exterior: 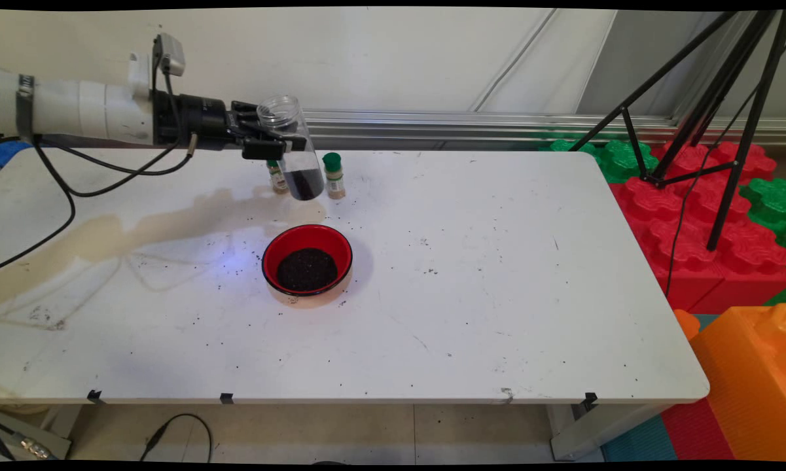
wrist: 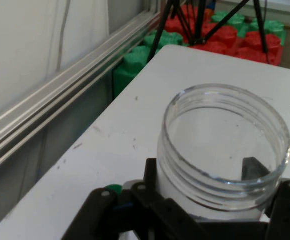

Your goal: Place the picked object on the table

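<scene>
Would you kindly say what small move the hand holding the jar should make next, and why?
Probably lower it: the hand grips the clear jar upright above the table, some dark grains left inside, while the red bowl already holds a pile.

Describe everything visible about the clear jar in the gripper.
The clear jar looks like transparent plastic, with a threaded open mouth and no lid. It is roughly upright, slightly tilted, held above the table's far side. Dark grains fill its bottom part. The gripper clamps it below the neck; two small green-capped bottles stand behind it.

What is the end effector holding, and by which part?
The end effector holds the clear jar by its upper body, just below the threaded open mouth.
</scene>
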Controlling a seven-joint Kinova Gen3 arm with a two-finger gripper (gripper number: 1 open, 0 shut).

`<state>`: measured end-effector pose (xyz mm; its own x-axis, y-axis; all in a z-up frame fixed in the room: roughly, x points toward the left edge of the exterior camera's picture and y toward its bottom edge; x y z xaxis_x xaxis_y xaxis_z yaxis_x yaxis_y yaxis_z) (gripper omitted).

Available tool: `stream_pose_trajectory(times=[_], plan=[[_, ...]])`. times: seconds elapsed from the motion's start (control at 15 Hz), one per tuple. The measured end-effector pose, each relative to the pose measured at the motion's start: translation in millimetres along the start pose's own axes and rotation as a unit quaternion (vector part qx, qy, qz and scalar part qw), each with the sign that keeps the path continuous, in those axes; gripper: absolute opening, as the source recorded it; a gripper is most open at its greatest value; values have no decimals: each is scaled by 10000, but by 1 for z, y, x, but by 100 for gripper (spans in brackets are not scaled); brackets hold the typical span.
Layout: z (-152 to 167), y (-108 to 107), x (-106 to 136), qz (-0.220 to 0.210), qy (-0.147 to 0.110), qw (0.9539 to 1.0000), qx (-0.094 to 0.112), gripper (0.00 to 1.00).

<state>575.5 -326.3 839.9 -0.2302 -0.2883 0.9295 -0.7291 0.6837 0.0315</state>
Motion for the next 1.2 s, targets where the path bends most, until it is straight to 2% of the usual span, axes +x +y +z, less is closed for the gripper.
stream_pose_trajectory(times=[0.47,1.2], plan=[[17,-7,-7,-172,-227,9993,222,0],[39,-8,-23,-11,-461,9982,392,0]])
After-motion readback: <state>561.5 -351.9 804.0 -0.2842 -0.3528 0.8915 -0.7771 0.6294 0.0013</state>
